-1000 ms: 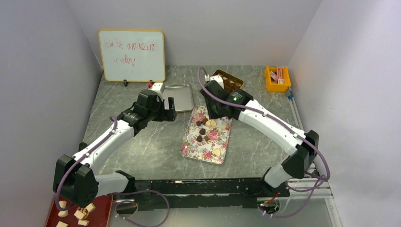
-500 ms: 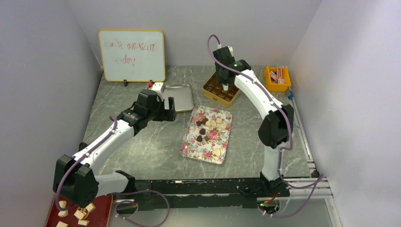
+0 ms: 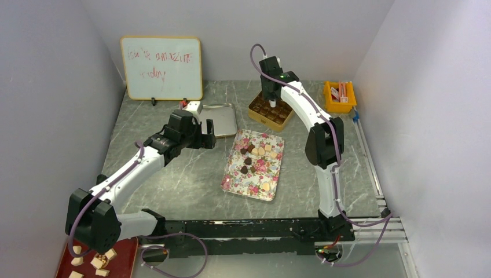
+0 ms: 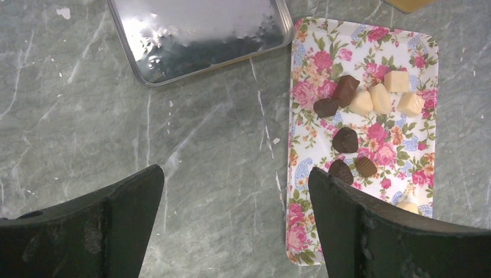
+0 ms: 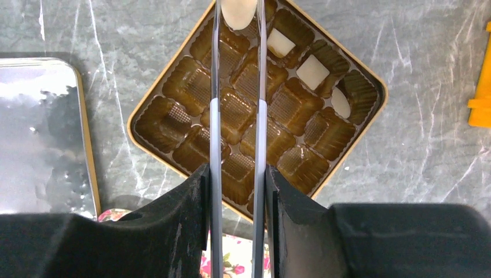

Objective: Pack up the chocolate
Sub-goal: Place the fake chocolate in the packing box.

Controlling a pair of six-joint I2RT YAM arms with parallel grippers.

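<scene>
Dark, tan and cream chocolate (image 3: 255, 153) (image 4: 345, 139) lies on a floral tray (image 3: 242, 184) (image 4: 305, 63). Above the gold compartment box (image 3: 263, 117) (image 5: 143, 123) at the back, my right gripper (image 3: 271, 94) (image 5: 237, 172) is shut on metal tongs (image 5: 215, 87). The tongs' tips pinch one cream chocolate (image 5: 238, 11) over a far compartment. Three cream pieces (image 5: 312, 68) lie in the box's cells. My left gripper (image 3: 209, 134) (image 4: 234, 174) hovers open over bare table just left of the tray, nothing between its fingers.
A silver lid (image 3: 219, 119) (image 4: 197, 35) lies left of the box. A whiteboard (image 3: 162, 68) stands at the back left, an orange bin (image 3: 340, 97) at the back right. A red tray of beige chunks (image 3: 92, 260) sits at the near left.
My right arm has swung from over the floral tray back to above the gold box, carrying the tongs and a cream piece. The left arm has stayed still.
</scene>
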